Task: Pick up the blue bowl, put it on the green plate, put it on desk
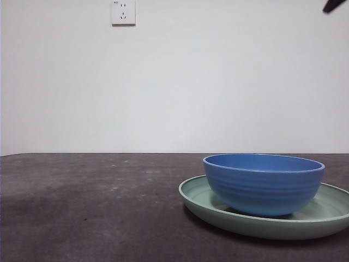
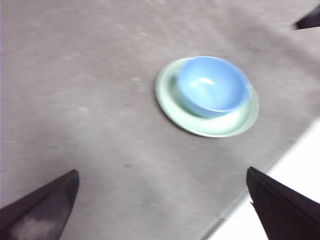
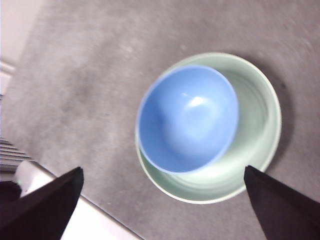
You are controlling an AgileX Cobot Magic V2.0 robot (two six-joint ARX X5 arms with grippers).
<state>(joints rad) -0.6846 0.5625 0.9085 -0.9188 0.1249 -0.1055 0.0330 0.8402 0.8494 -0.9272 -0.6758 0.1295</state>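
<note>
The blue bowl [image 1: 264,183] sits upright and empty inside the green plate [image 1: 204,204], off-centre toward one rim, on the dark desk [image 1: 92,207] at the front right. Both wrist views look down on the pair from high above: bowl [image 2: 212,85] on plate [image 2: 220,125], and bowl [image 3: 187,120] on plate [image 3: 255,115]. My left gripper [image 2: 162,205] is open and holds nothing, well away from the plate. My right gripper [image 3: 162,205] is open above the bowl, clear of it. In the front view only a black tip [image 1: 334,5] shows at the top right corner.
The desk's edge [image 2: 260,175] runs close to the plate, with pale floor beyond. A white wall with a socket [image 1: 123,12] stands behind the desk. The other arm's dark tip [image 2: 307,21] shows in the left wrist view.
</note>
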